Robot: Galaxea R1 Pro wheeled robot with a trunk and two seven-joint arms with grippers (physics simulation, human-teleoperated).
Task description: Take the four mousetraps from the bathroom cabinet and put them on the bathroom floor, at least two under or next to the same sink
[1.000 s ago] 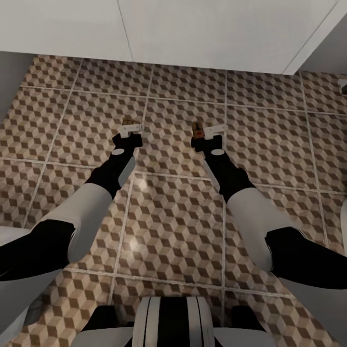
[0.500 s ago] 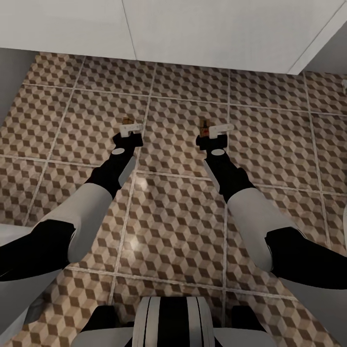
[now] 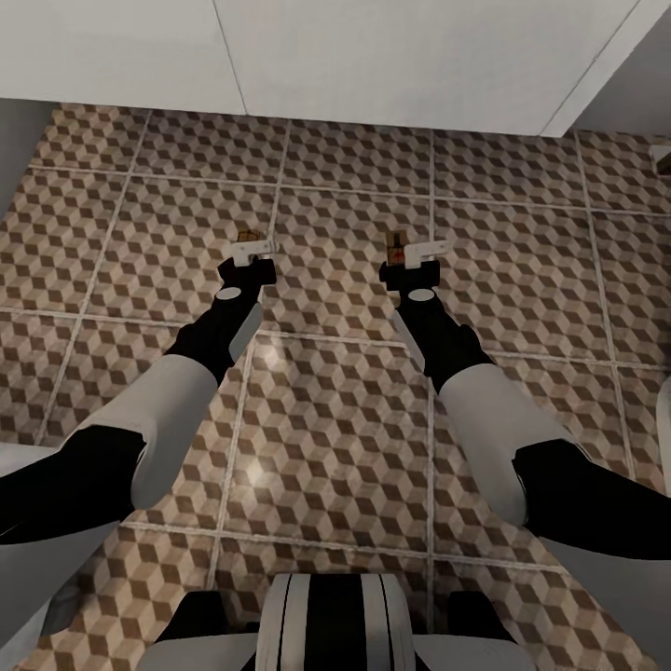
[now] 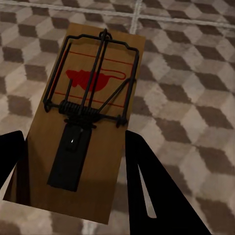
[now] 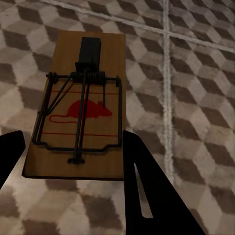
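Two end effectors, left [image 3: 250, 244] and right [image 3: 410, 250], each clamping a mousetrap [image 4: 83, 122] [image 5: 81, 110].

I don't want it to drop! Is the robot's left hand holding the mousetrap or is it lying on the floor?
Holding it. The mousetrap sits between the left gripper's two dark fingers, above the tiled floor.

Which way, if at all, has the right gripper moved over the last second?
Yes. The right gripper, holding a mousetrap, has shifted rightward, closer to the pale grout line beside it.
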